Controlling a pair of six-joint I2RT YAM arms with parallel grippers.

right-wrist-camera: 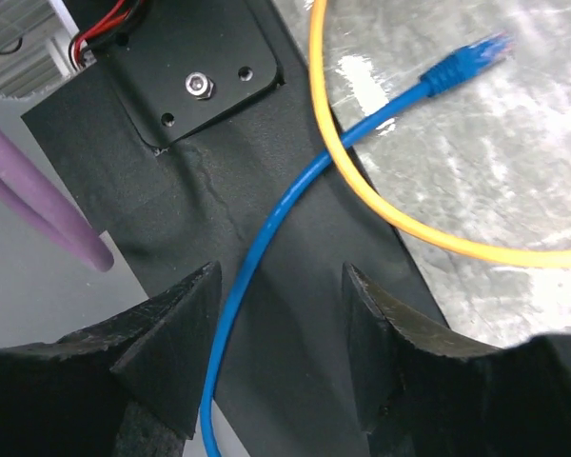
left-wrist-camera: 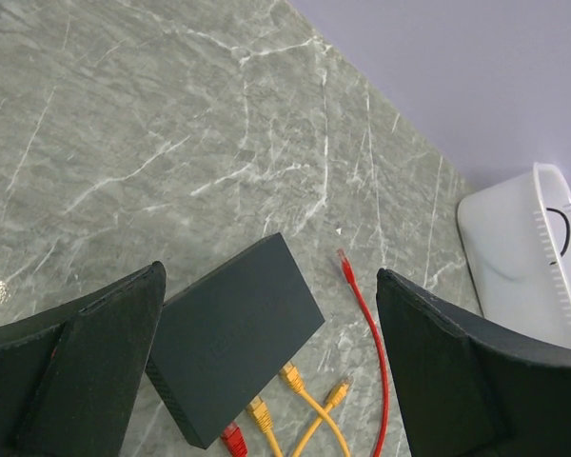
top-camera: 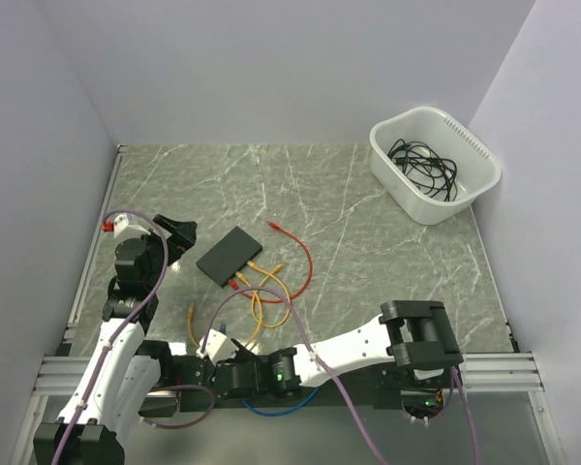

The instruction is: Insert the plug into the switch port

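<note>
Blue plug beyond right end effector, cable between fingers

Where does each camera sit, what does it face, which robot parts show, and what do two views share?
Top external: above and behind; faces switch, tub; left arm, right arm show.
Left wrist: left arm; faces switch, red cable; left fingers.
Right wrist: right arm; faces blue cable; right fingers.
Top and left wrist share the switch.
</note>
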